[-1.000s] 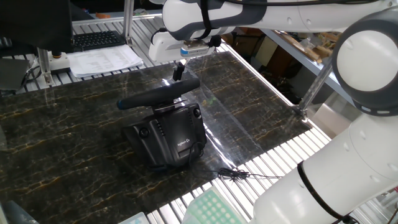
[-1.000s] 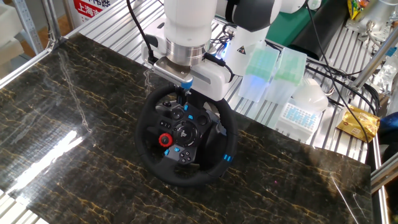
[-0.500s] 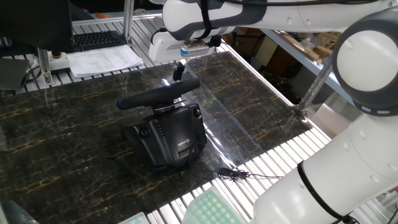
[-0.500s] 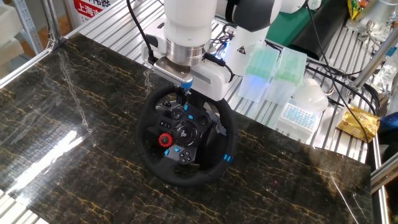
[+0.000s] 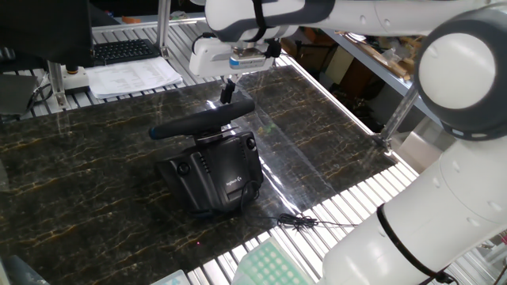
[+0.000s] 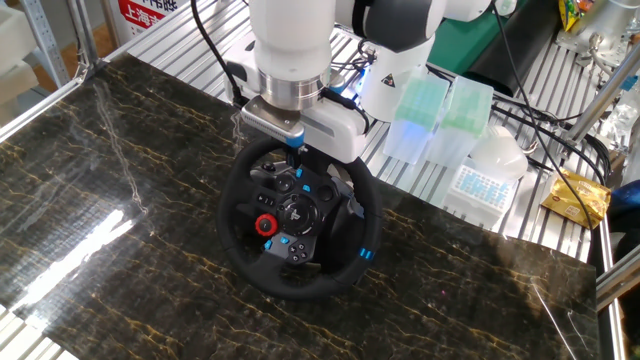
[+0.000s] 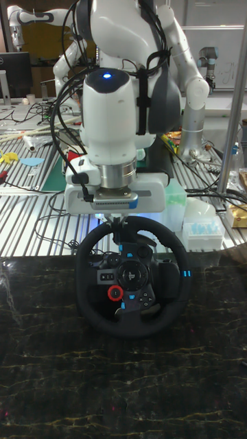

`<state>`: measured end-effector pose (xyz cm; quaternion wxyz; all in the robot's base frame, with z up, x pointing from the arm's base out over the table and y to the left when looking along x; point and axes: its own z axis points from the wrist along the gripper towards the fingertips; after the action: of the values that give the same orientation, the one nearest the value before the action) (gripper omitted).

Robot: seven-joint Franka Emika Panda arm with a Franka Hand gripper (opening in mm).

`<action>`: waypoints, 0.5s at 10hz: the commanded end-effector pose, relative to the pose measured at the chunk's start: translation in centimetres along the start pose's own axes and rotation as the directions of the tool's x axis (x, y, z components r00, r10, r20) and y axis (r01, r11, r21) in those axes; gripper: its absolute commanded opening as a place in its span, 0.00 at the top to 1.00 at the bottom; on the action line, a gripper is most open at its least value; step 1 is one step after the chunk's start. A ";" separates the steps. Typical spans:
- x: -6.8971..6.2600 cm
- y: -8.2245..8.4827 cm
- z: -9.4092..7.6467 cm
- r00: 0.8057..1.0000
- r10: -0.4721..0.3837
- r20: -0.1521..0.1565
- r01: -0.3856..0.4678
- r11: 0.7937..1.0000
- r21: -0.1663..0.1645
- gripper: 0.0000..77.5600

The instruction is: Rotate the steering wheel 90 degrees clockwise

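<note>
Change: the white arm's flange and wrist have shifted slightly in both fixed views since half a second ago, while the fingers have stayed in place; the black gaming steering wheel with thin dark rim [image 6: 297, 222] looks unchanged in orientation.
Meaning for the task: the blue rim stripe sits at the right of the wheel in the tall view and the red dial low on the hub, exactly as before, and the fingers are holding still at the top of the rim. Whether the 90-degree clockwise turn is already made or yet to come cannot be settled from these pictures.
Wheel location: centre of the dark marbled table [image 6: 120, 250], mounted on its boxy black plastic base [image 5: 215, 172] with a small white logo, the wheel face tilted toward the lower edge of the tall view.
Gripper: the black two-finger gripper [image 5: 227, 89] hangs under the white flange at the top of the rim, at the upper middle of the frame.
Opening: the fingers are shut.
Contact: the tips sit at or just above the upper rim; whether they clamp it or have let go cannot be told.
</note>
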<state>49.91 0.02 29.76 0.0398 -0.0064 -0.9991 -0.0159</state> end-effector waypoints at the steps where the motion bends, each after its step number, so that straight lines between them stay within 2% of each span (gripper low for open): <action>1: -0.1 0.0 -0.1 1.000 0.000 0.003 0.000 1.000 0.000 1.00; 5: -0.2 -0.1 -0.2 1.000 -0.002 0.003 0.002 1.000 0.000 1.00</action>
<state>49.94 0.01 29.74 0.0401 -0.0060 -0.9991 -0.0158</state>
